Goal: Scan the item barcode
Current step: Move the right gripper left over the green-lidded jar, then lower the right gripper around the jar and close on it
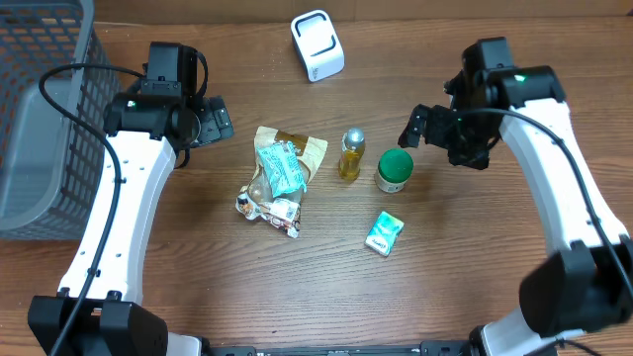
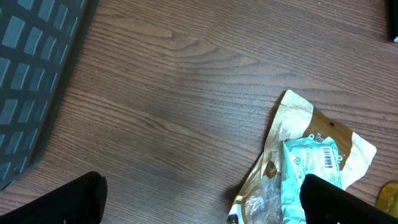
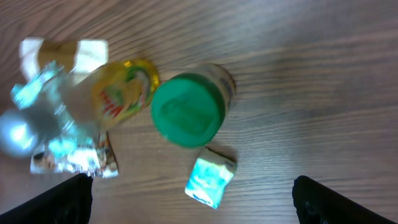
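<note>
- The right gripper (image 1: 419, 127) stands wide open and holds nothing. In the right wrist view its two dark fingertips (image 3: 59, 202) sit at the lower corners, with the small green-and-white packet on the table between them.
- Just beside it, toward the middle of the wooden table (image 1: 475, 287), a green-lidded jar (image 1: 395, 169) stands upright.
- A yellow bottle (image 1: 351, 153) with a silver cap stands just beside the jar, on its left.
- A small green-and-white packet (image 1: 384, 233) lies flat nearer the robot, apart from the jar.
- The left gripper (image 1: 214, 121) is likewise spread wide and empty, near the left end of the group of items.
- Near it lies a crumpled tan pouch (image 1: 312, 148) with a teal packet (image 1: 281, 168) on top. The left wrist view shows a barcode (image 2: 328, 160) facing up on the teal packet.
- The white scanner (image 1: 317, 44) sits at the far side of the table, well apart from both grippers and from every item.
- A grey mesh basket (image 1: 40, 119) fills the table's left end.
</note>
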